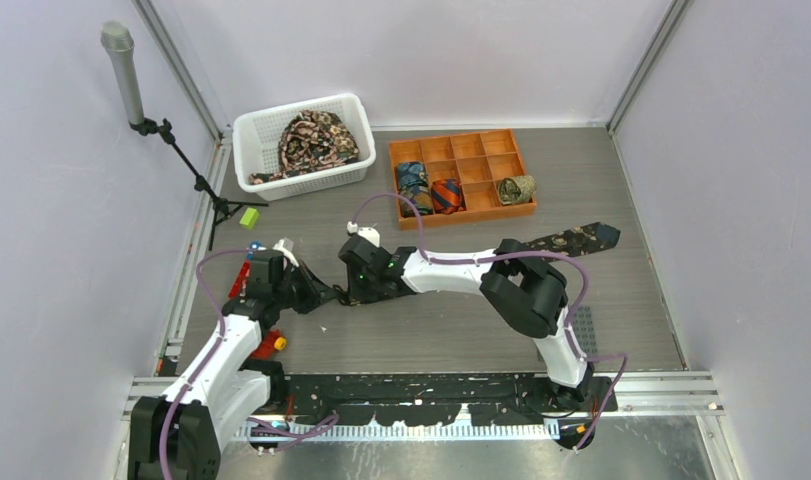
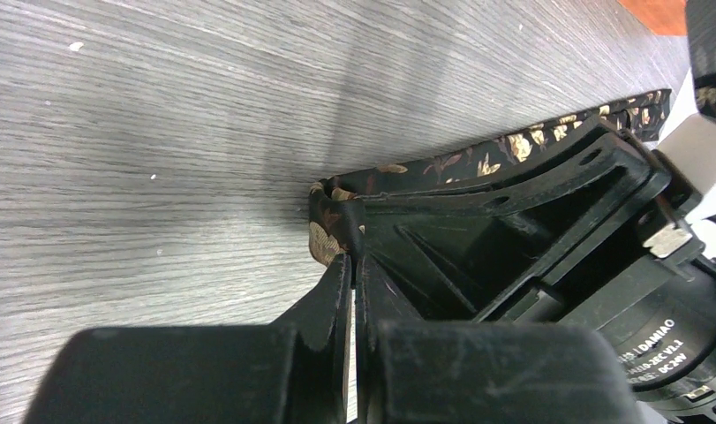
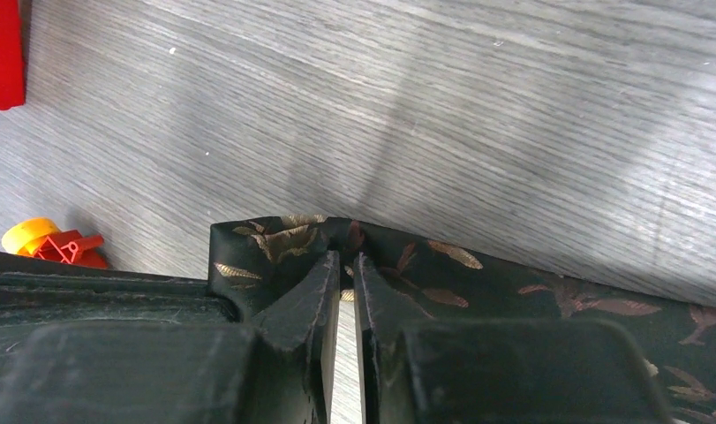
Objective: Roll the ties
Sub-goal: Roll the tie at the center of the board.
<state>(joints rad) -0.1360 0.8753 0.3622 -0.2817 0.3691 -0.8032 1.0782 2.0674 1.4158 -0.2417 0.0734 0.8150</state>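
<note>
The left gripper (image 2: 352, 269) and right gripper (image 3: 346, 265) both pinch the tie (image 1: 579, 238) at its thin end. They should curl it tight and straight.

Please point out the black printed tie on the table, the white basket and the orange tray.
Black tan-printed fabric tie (image 1: 581, 238): top view, wide pointed end.
White plastic mesh basket (image 1: 311, 177): top view, front wall.
Orange compartment tray (image 1: 470, 146): top view, an empty compartment.

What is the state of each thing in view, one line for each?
Tie on table: unrolled, one end folded over.
Left fingers: shut on that end.
Right fingers: shut on that fold.
Basket ties: heaped, unrolled.
Tray ties: three, rolled.
</note>
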